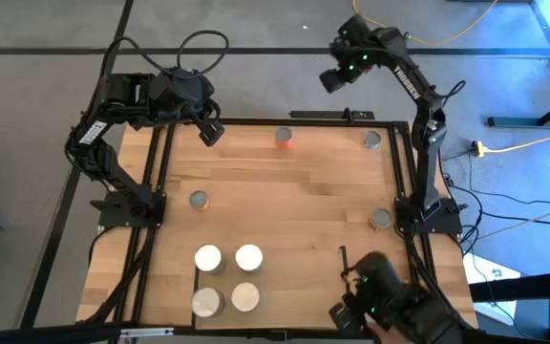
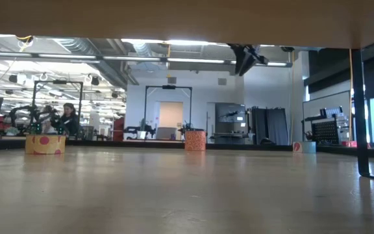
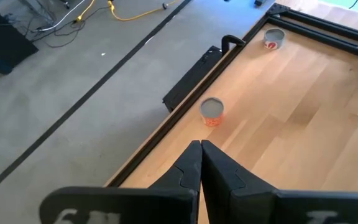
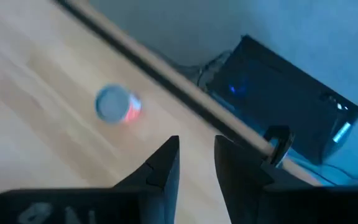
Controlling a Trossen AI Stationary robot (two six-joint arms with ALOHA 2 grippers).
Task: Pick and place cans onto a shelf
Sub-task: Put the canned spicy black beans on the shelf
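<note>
Overhead, the wooden counter is filling most of the high view, framed by black metal rails and standing on grey floor. In the low view a large hall with ceiling lights is stretching behind it, and a seated person is showing far off at the picture's left.

The shelf is lying at the near edge of the counter, its thin black bars marking its sides. Four cans with pale tops are standing upright on it in a tight square, near one another; whether they are touching cannot be told. The rest of the shelf is lying bare.

Four more cans are standing well apart around the counter's rim: one with orange sides at the far edge, one near the far right corner, one by the right rail, and one toward the left. The middle of the counter is lying open between them.

The left arm is folding over the far left corner, its end effector fully closed on nothing, fingers pressing together. The right arm is reaching beyond the far edge, its end effector hanging over the floor with fingers parted and nothing between them.

At the near right corner a dark device is being cut off by the picture's edge and is hard to make out.
</note>
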